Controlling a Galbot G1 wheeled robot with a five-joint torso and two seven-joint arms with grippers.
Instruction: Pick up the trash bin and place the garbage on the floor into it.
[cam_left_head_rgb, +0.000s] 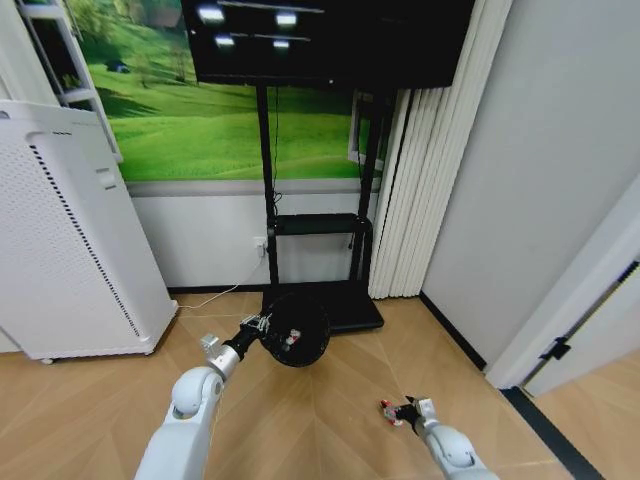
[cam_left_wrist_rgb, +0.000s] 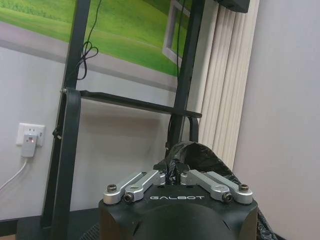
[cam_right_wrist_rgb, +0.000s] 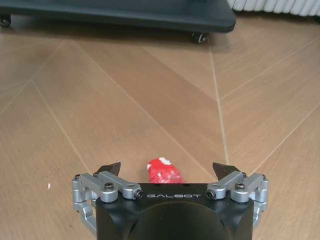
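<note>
The trash bin (cam_left_head_rgb: 297, 329), small, black and round with a bag liner (cam_left_wrist_rgb: 200, 156), hangs in front of me left of centre. My left gripper (cam_left_head_rgb: 262, 324) is shut on its left rim, pinching the liner (cam_left_wrist_rgb: 172, 171). Small white and red pieces lie inside the bin (cam_left_head_rgb: 292, 337). One red-and-white piece of garbage (cam_left_head_rgb: 386, 407) lies on the tan chevron floor (cam_left_head_rgb: 330, 420) at the lower right. My right gripper (cam_left_head_rgb: 405, 411) sits low right beside it. In the right wrist view this gripper (cam_right_wrist_rgb: 167, 169) is open, with the red wrapper (cam_right_wrist_rgb: 162, 171) between its fingertips (cam_right_wrist_rgb: 110, 167).
A black TV stand on castors (cam_left_head_rgb: 345, 308) stands just behind the bin, with its posts (cam_left_wrist_rgb: 70, 125) close to my left gripper. A white air purifier (cam_left_head_rgb: 70, 250) is at the left and folded white panels (cam_left_head_rgb: 420, 180) at the right. A wall and door frame (cam_left_head_rgb: 560, 330) close off the right side.
</note>
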